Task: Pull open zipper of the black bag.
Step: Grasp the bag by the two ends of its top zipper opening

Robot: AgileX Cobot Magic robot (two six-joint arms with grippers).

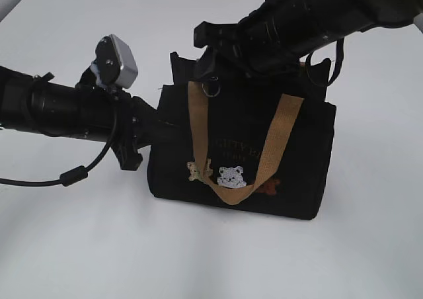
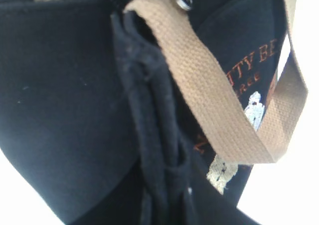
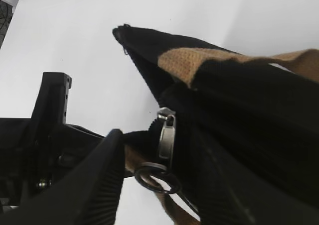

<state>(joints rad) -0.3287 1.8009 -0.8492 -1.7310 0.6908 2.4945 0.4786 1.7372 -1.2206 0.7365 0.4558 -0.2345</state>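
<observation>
At the left, the left gripper is clenched on the fabric at the left end of the black bag, which stands mid-table. Over the bag's top left corner, the right gripper brackets the zipper slider with jaws part-open; whether they grip it I cannot tell. The step looks like securing the slider; next, pull rightward along the top.

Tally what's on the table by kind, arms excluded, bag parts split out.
Black bag: 1
Tan handles in view: 2
Bear patches: 2, a third darker patch unclear
Zipper slider with ring pull: 1
Total: 6
</observation>
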